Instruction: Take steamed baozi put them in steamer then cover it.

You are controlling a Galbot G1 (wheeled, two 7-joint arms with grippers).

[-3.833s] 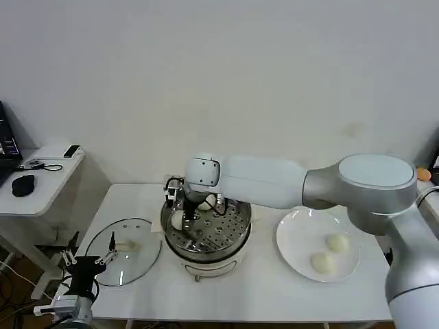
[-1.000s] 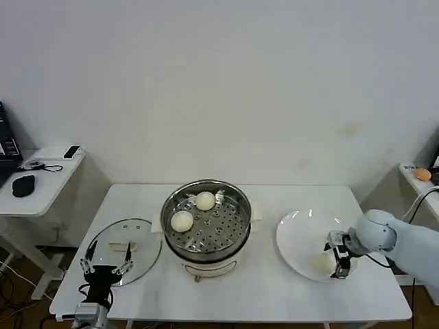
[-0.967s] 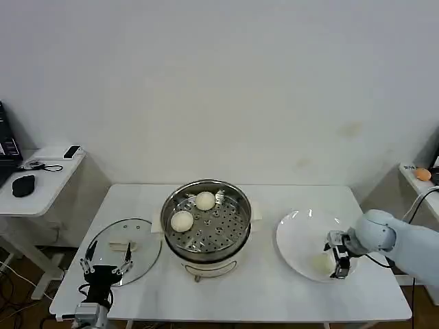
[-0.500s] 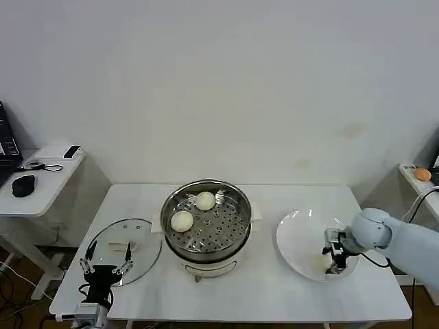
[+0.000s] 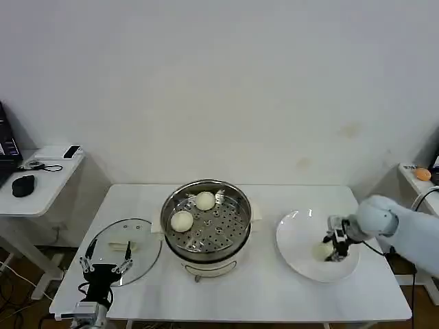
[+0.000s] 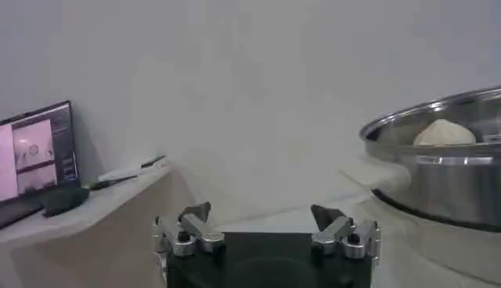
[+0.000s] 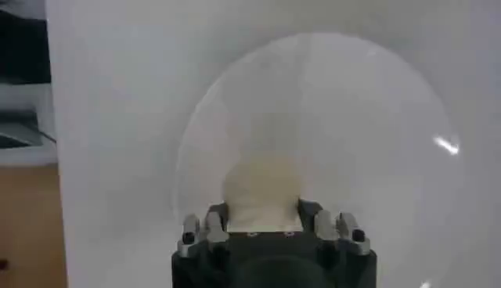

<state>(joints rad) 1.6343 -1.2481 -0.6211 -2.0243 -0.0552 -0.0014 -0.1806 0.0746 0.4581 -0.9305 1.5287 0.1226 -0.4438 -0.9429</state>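
Left pincer (image 5: 106,269) hangs released near the counter's (image 5: 260,291) front-left corner, beside the glass lid (image 5: 127,250). Steamer (image 5: 206,223) holds two baozi (image 5: 182,221). Right pincer (image 5: 334,248) grasps a third baozi (image 5: 322,251) over the plate (image 5: 298,240). No readable writing.

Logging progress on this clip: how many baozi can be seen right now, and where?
3. Two baozi sit in the steamer; one is between the right hand's fingers over the plate. Another may be hidden.

steamer (image 5: 206,223): steel, uncovered, table centre | baozi: two inside (image 5: 182,221) (image 5: 205,201), one on the plate (image 5: 322,251)
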